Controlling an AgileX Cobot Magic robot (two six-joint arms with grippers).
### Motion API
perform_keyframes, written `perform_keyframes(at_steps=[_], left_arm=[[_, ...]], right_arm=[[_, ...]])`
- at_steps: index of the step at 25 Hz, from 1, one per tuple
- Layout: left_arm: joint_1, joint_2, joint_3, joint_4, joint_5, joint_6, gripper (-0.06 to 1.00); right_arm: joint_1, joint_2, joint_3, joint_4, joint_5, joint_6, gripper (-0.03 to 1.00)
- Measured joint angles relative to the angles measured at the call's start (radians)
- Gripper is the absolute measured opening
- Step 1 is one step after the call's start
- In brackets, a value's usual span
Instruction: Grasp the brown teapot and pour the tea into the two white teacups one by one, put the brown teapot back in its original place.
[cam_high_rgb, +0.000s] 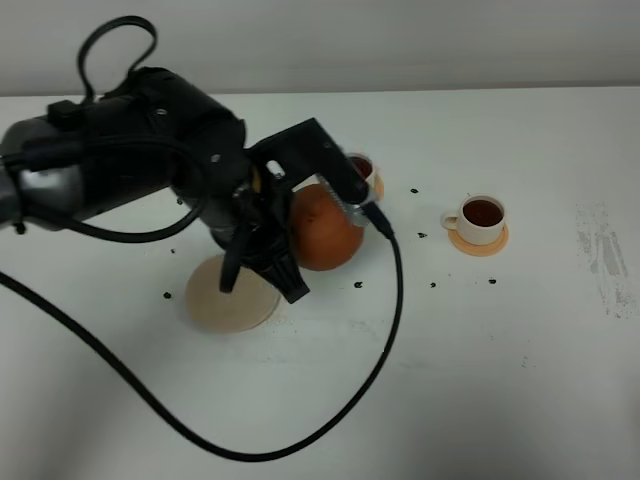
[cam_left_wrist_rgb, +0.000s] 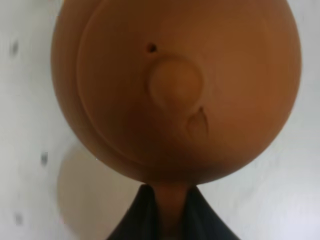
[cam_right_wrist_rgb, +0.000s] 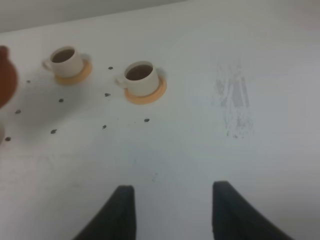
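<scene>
The brown teapot (cam_high_rgb: 325, 232) is held by my left gripper (cam_high_rgb: 283, 232), which is shut on its handle (cam_left_wrist_rgb: 170, 212). The pot is upright, lid knob (cam_left_wrist_rgb: 175, 85) up, just right of the beige disc saucer (cam_high_rgb: 232, 295), which is bare. The saucer also shows in the left wrist view (cam_left_wrist_rgb: 82, 195). One white teacup (cam_high_rgb: 483, 218) on an orange coaster (cam_high_rgb: 478, 243) holds dark tea. The other teacup (cam_high_rgb: 362, 166) sits behind the pot, partly hidden, and also holds tea (cam_right_wrist_rgb: 63, 55). My right gripper (cam_right_wrist_rgb: 175, 212) is open and empty over bare table, out of the exterior view.
The white table (cam_high_rgb: 450, 380) has small dark specks (cam_high_rgb: 433, 285) around the cups and a grey scuff (cam_high_rgb: 603, 255) at the right. A black cable (cam_high_rgb: 385, 350) loops across the front. The left arm's bulk (cam_high_rgb: 120, 160) covers the back left.
</scene>
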Motion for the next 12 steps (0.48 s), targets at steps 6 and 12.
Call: perform_keyframes(at_steps=[6,12], left_arm=[[0.093,-0.123,0.187,-0.002,0.001,-0.072,0.12],[0.131,-0.129,0.276,-0.023,-0.044,-0.101,0.12]], right_arm=[[0.0,0.0,0.0,0.0,0.0,0.0,0.38],[0.0,0.0,0.0,0.0,0.0,-0.001,0.38]])
